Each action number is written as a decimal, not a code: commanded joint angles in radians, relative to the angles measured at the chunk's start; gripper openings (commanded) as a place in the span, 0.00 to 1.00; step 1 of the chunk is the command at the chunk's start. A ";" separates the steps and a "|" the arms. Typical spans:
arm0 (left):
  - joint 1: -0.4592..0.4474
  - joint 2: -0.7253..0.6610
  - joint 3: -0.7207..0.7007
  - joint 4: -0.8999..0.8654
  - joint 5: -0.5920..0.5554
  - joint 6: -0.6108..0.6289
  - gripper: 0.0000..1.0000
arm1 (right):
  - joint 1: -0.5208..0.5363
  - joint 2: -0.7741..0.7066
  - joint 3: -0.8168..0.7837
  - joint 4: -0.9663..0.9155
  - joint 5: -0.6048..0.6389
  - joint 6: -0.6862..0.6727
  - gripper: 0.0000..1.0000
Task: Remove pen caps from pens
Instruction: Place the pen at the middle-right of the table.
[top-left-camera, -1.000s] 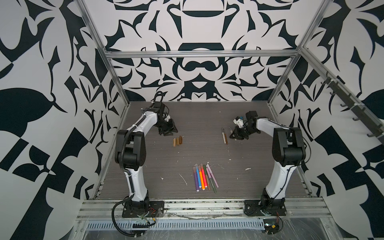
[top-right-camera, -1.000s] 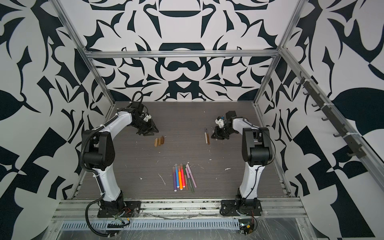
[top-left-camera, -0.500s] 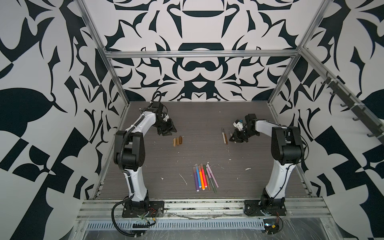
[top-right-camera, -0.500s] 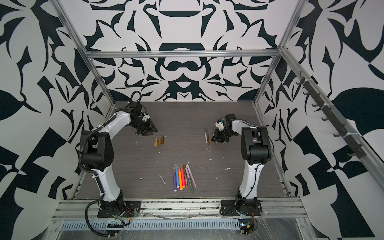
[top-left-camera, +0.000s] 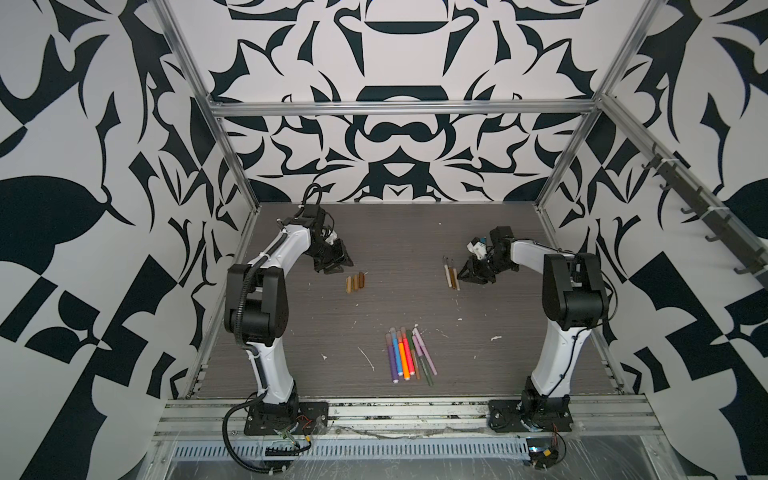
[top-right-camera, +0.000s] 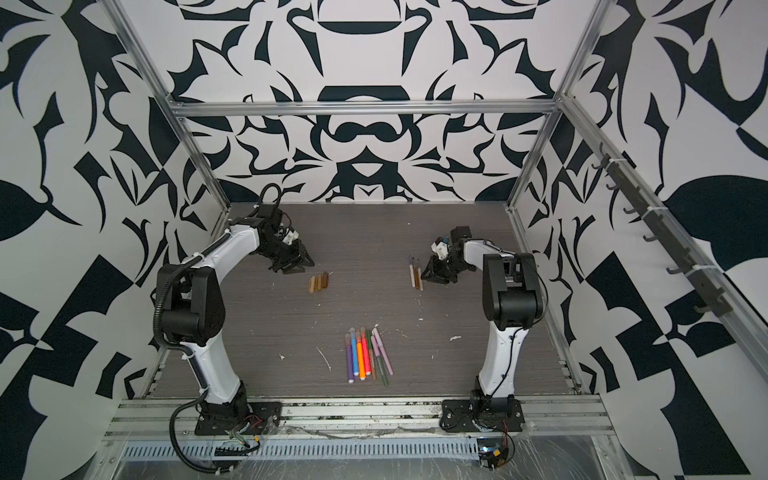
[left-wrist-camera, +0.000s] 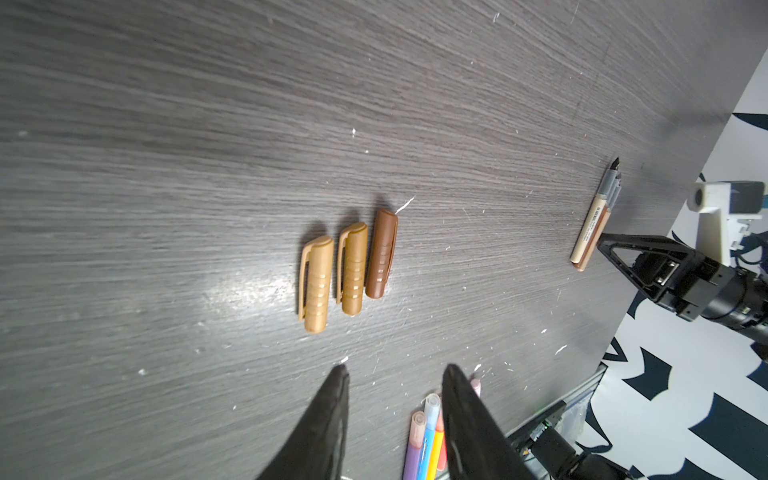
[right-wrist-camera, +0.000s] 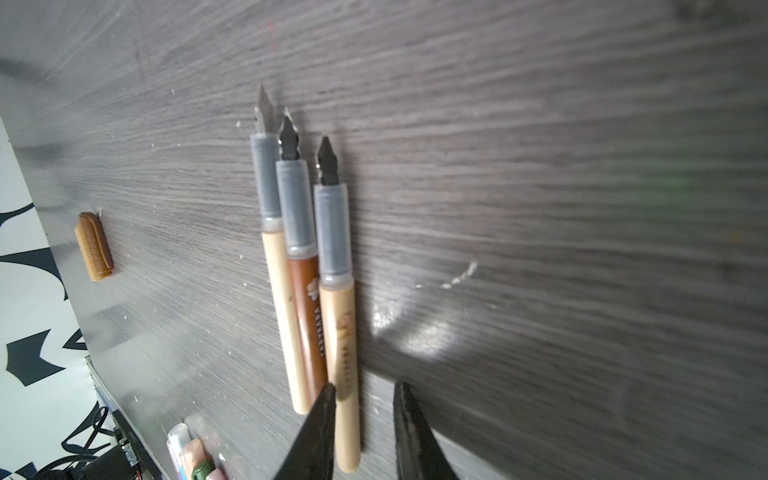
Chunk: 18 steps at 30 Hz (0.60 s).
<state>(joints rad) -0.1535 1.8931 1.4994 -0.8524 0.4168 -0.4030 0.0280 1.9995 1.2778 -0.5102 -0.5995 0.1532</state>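
Observation:
Three uncapped pens, two tan and one brown, lie side by side with bare nibs; in both top views they show at the back right. My right gripper is open at their tail ends; the nearest tan pen rests on the table beside one finger. Three loose pen caps, two tan and one brown, lie in a row at the back left. My left gripper hangs open and empty just left of them. Several capped pens lie bundled near the front.
White flecks and a thin white sliver dot the dark wood-grain table. Aluminium frame posts and patterned walls close in the table's left, right and back sides. Both arm bases stand on the front rail.
My right gripper's jaws have parted, letting go of the tan pen, which now lies beside the other two uncapped pens. The left arm has shifted slightly to the left.

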 joint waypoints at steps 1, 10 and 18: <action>0.006 -0.031 -0.014 -0.017 0.018 -0.013 0.41 | 0.003 -0.038 0.015 0.001 0.004 -0.002 0.28; 0.006 -0.034 -0.011 -0.010 0.019 -0.025 0.41 | 0.003 -0.060 0.018 0.008 -0.012 0.000 0.27; 0.006 -0.083 -0.027 0.073 0.033 -0.058 0.40 | 0.027 -0.188 -0.015 -0.001 0.049 0.000 0.24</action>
<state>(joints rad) -0.1524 1.8645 1.4902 -0.8177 0.4274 -0.4404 0.0345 1.9030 1.2739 -0.5049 -0.5781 0.1551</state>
